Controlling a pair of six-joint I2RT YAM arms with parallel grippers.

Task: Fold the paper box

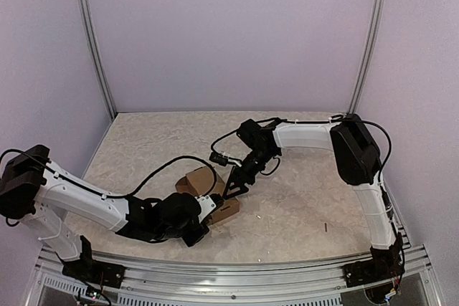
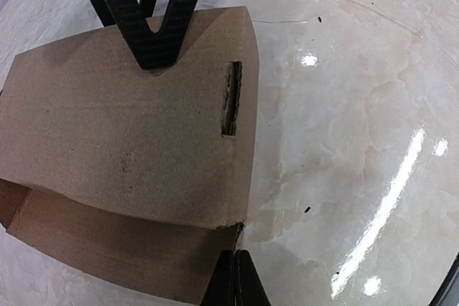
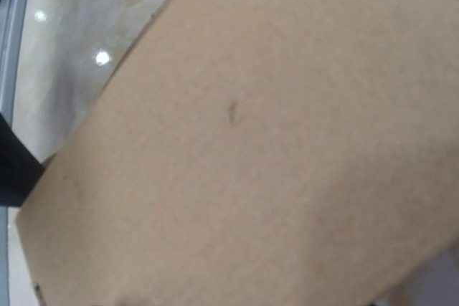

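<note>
The paper box [image 1: 195, 180] is the only container. It is half formed and lies on the bench [image 1: 308, 198] a little toward 7 o'clock from the middle of the top view. In the left wrist view its broad top panel bows slightly, with a short slot [image 2: 231, 98] cut near the 3 o'clock edge. A lower wall folds down beneath the panel. At 8 o'clock a shadowed opening shows only brown inner cardboard.

The box's 3 o'clock edge ends cleanly against the glossy bench. The widest stretch of bench runs from 12 to 4 o'clock of the box, out to the pale walls [image 1: 229, 34]. At 6 o'clock the metal rail [image 1: 237, 277] along the near edge is close. The left arm and its black cable [image 1: 172, 166] crowd the 7 to 9 o'clock side.

The left tool [image 2: 233, 281] is at the box's 6 o'clock, clenched tight with the fingertips pressed together. It touches the lower wall's near corner, but I cannot tell whether any cardboard is pinched between the fingertips. The right tool [image 1: 233, 188] comes in from 2 o'clock with its fingers spread. One dark fingertip [image 2: 154, 51] rests on the top panel near its far edge. Cardboard fills nearly all of the right wrist view, so the box is right up against that tool. I cannot tell whether that tool grips anything.
</note>
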